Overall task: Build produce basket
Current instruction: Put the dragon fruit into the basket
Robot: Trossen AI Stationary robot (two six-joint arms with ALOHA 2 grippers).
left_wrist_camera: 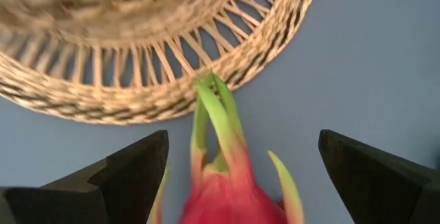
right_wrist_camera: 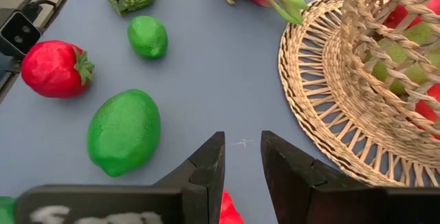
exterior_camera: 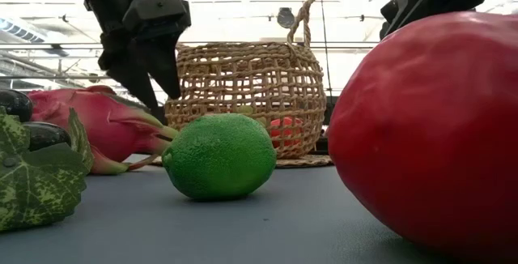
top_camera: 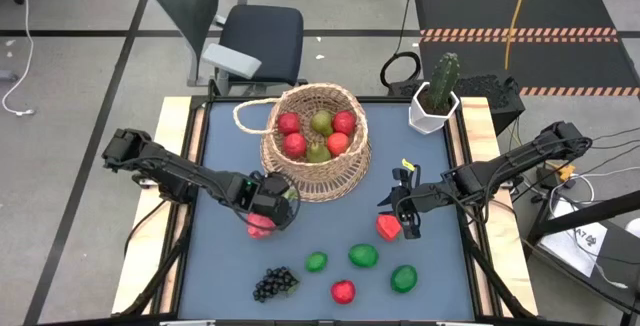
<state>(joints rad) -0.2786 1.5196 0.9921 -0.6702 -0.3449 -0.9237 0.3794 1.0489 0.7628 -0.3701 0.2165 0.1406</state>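
Beside the basket (top_camera: 316, 141), on its near left, the left gripper (top_camera: 268, 206) hung over the dragon fruit (top_camera: 261, 224) with its jaws spread wide and a finger on either side, touching nothing — a stance that looked set for a grasp, since the fruit lay on the table (top_camera: 320, 241) with its green tips against the basket's woven foot. Red and green fruit already filled the basket. Nearby, the right gripper (top_camera: 404, 208) waited just above a red fruit (top_camera: 388, 227), its fingers drawn near together around nothing — probably kept clear so the arms would not cross.
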